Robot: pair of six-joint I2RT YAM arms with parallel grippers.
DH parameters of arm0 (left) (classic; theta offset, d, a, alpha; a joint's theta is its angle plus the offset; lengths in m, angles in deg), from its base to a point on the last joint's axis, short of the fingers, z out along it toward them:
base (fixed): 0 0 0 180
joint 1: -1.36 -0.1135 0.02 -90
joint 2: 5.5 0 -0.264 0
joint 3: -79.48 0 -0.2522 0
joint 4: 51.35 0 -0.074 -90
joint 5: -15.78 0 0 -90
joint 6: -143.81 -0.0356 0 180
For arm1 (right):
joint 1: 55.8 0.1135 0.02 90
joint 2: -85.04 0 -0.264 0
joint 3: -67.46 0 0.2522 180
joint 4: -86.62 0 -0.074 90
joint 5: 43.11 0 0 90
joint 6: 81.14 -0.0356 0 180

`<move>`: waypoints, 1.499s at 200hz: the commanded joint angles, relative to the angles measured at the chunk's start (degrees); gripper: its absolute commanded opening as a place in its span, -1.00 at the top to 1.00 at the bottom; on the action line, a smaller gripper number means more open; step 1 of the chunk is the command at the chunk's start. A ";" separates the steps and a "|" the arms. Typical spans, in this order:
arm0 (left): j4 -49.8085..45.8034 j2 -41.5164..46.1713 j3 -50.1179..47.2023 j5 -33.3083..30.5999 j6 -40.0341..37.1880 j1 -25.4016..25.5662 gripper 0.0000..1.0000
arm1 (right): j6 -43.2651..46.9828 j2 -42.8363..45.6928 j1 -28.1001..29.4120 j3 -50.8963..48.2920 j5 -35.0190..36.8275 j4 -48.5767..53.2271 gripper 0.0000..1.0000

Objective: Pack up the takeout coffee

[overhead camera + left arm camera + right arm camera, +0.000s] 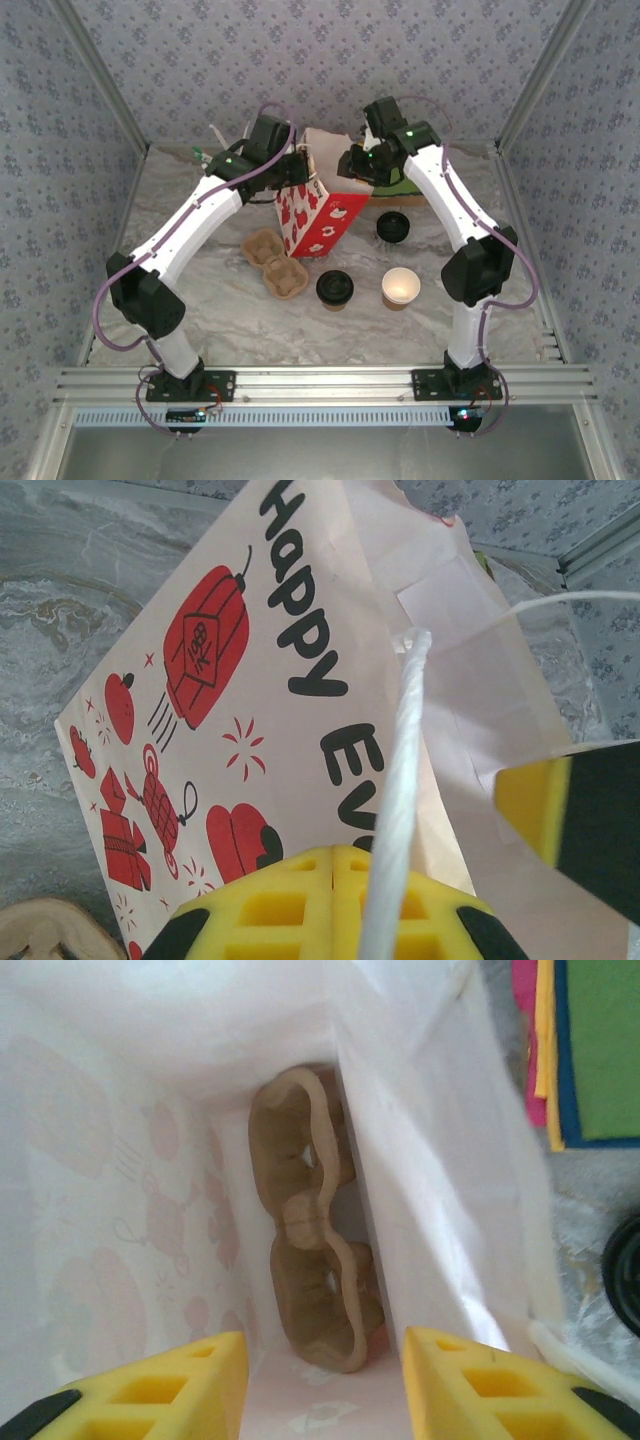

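Top external view: the takeout coffee (pixel 334 288) is being shown upright on the table (pixel 260 325), black lid on, toward the near side, just in front of the paper bag (pixel 318 215) and not inside it. It is being flanked by a lidless cup (pixel 400 287) on the right and a pulp cup carrier (pixel 275 262) on the left, both apart from it. A second black round item (pixel 393 228) is sitting by the bag's right side; whether it is a cup or a loose lid cannot be told.

Progress is being judged as partway. The bag is being held open, and another carrier (pixel 310 1220) is lying on edge inside it against the bag wall. The coffee itself is not being touched, so gripping it, lifting it and lowering it into the bag are being left to do.

The left arm is being reached forward and inward to the bag's left rim. The left gripper (pixel 335 870) is being shown with fingers pressed together, pinching the white handle cord (pixel 400 780). The right arm is being arched in from the right, with the right gripper (pixel 325 1360) pointing down into the bag mouth. Its fingers (pixel 215 1380) are being held spread, with nothing between them. Coloured mats (pixel 585 1050) are lying outside the bag to the right.
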 commanded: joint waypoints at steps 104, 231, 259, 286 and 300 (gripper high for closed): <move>0.35 2.02 -0.61 0.79 -0.25 -0.57 1.00 | 6.79 -0.80 4.40 7.00 12.33 7.13 0.07; 0.38 1.62 0.25 1.43 -0.19 -0.65 1.00 | 6.97 -1.68 5.08 7.02 11.68 7.54 0.11; 0.38 1.46 0.52 1.57 -0.25 -0.64 1.00 | 7.07 -1.62 5.17 7.35 11.80 7.79 0.11; 0.40 1.35 0.53 1.45 -0.34 -0.68 1.00 | 7.64 -1.16 5.34 8.98 13.17 8.96 0.11; 0.33 1.34 0.52 1.46 -0.43 -0.68 1.00 | 8.24 -0.23 5.45 9.15 14.63 9.24 0.10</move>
